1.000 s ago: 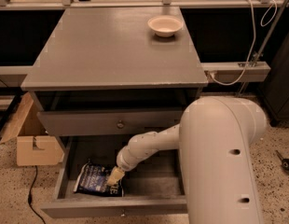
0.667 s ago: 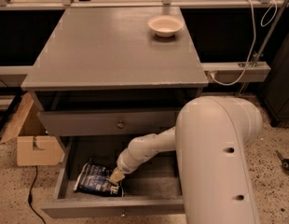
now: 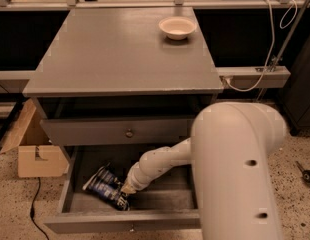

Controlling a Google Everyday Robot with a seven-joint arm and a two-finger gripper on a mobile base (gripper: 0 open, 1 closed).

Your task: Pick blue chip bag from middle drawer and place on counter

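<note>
The middle drawer [image 3: 160, 200] stands pulled open below the counter [image 3: 120, 54]. The blue chip bag [image 3: 106, 187] lies on the drawer floor at the left, its near right end tilted toward the front. My gripper [image 3: 126, 190] reaches down into the drawer and sits on the bag's right end. My large white arm fills the lower right of the view and hides the drawer's right side.
A white bowl [image 3: 177, 27] stands on the counter's far right. The upper drawer [image 3: 120, 131] with a small knob is shut. A cardboard box [image 3: 35, 149] sits on the floor at the left. A rail with cables runs at the right [image 3: 255, 76].
My gripper has stayed at the bag's right end. The bag's end has shifted a little toward the drawer front. The arm has moved slightly.
</note>
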